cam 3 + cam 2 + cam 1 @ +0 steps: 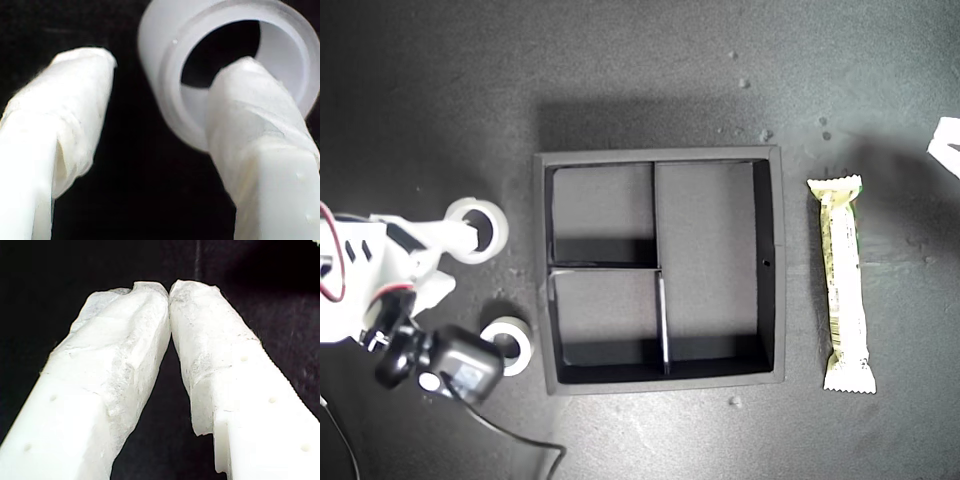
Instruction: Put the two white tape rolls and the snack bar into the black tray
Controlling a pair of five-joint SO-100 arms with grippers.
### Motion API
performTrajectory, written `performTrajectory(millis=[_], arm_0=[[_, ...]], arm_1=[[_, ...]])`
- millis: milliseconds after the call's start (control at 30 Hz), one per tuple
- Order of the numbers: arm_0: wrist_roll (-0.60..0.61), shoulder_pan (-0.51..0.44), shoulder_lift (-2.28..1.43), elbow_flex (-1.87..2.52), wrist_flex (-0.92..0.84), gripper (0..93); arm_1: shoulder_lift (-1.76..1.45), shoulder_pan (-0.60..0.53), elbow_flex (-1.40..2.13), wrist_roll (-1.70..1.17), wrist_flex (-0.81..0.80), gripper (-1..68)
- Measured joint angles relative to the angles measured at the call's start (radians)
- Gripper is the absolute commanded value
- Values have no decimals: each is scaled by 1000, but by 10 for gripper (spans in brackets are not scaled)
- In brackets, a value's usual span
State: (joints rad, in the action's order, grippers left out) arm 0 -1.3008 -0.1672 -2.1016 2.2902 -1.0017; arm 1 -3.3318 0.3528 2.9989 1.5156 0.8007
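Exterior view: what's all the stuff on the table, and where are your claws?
Tape rolls: two, white, on the exterior view's left of the tray; upper tape roll, lower tape roll.
Snack bar: one, cream and pale green, on the exterior view's right of the tray.
Tray: one, black, middle, nothing inside.
White piece: one, cut off at the exterior view's right edge; cannot tell what.
My first claw: white, shut, holding nothing.
My second claw: white, open, one finger inside the upper tape roll.

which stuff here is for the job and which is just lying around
For the job: upper tape roll, lower tape roll, snack bar, black tray, all three items outside it.
Lying about: white object at the exterior view's right edge; small crumbs.
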Motion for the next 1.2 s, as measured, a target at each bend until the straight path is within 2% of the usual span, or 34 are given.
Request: performTrajectory(millis=[267, 433, 667, 933, 1133, 1200], arm_0=[[11, 41, 118, -2, 55, 137], [15, 78, 181, -2, 98, 62], [17, 109, 247, -6, 115, 40], [23, 109, 249, -6, 115, 1], [38, 109, 210, -6, 115, 1], [41, 114, 184, -6, 115, 1]], arm_1=[[0, -15, 0, 0, 0, -4], [2, -18, -6, 0, 0, -4], [23, -37, -175, 0, 0, -4], [485, -137, -537, 0, 5, -4], [896, -273, -792, -476, 92, -2], [1032, -331, -874, -583, 135, 28]])
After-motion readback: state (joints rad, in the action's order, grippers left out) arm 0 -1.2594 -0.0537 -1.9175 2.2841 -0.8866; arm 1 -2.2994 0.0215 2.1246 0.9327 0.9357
